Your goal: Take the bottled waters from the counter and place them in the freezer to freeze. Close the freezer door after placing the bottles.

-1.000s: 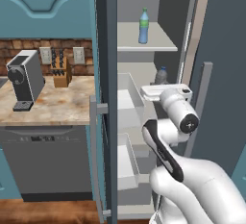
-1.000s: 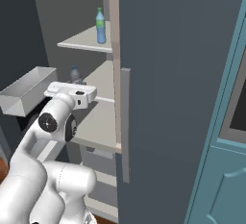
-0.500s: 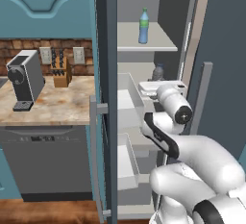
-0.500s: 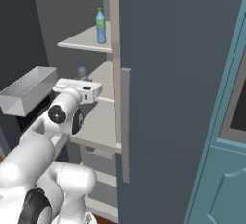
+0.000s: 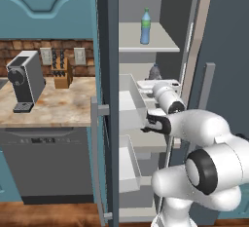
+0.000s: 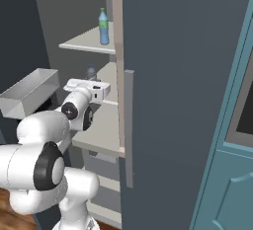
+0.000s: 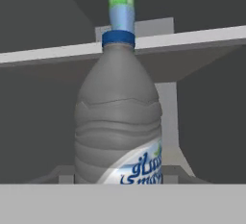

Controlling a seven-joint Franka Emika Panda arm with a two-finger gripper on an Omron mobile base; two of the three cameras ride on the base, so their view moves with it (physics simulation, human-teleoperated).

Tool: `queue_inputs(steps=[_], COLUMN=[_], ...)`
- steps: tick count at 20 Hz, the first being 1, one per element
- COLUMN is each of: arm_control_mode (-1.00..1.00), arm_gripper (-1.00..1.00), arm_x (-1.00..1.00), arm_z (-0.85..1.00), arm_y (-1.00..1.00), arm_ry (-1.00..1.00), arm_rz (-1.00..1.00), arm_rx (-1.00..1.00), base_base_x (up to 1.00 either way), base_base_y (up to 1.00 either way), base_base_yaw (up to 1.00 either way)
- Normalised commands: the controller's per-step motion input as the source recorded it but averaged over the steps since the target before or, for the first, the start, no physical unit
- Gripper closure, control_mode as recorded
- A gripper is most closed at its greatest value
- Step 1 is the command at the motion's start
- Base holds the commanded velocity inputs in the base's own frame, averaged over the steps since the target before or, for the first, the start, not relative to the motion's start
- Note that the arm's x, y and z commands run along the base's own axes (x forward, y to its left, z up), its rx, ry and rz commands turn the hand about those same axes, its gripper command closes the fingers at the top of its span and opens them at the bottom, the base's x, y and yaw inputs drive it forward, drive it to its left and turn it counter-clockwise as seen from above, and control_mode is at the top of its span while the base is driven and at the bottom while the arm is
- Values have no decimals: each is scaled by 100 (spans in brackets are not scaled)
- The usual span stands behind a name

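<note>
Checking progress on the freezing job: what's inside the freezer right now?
A clear blue bottle stands on the upper shelf; the grey-blue bottle is one shelf lower, right before the end effector. The arm covers that bottle's base, so its footing stays unseen.

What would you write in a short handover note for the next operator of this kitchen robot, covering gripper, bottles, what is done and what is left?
Gripper: reached into the freezer at the middle shelf, by the grey bottle; grip not visible.
Blue bottle: upright on the upper shelf.
Grey bottle: upright at the middle shelf.
Done: both bottles are off the counter.
Left: check the grey bottle is released, pull the arm out, shut the freezer door, which stands open.
</note>
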Motion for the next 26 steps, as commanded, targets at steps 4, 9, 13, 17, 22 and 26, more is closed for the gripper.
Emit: queue_inputs(steps=[4, 9, 13, 17, 22, 26], arm_control_mode=[-100, -100, -100, -100, -100, -100], arm_gripper=[100, 100, 100, 100, 100, 100], arm_x=[54, 45, 34, 24, 21, 4], arm_z=[-21, -21, -19, -23, -30, -37], arm_y=[-6, -4, 0, 0, 0, 0], arm_ry=[2, 1, 0, 0, 0, 0], arm_rz=[0, 0, 0, 0, 0, 0], arm_rx=[0, 0, 0, 0, 0, 0], base_base_x=[0, 0, 0, 0, 0, 0], base_base_y=[0, 0, 0, 0, 0, 0], base_base_yaw=[0, 0, 0, 0, 0, 0])
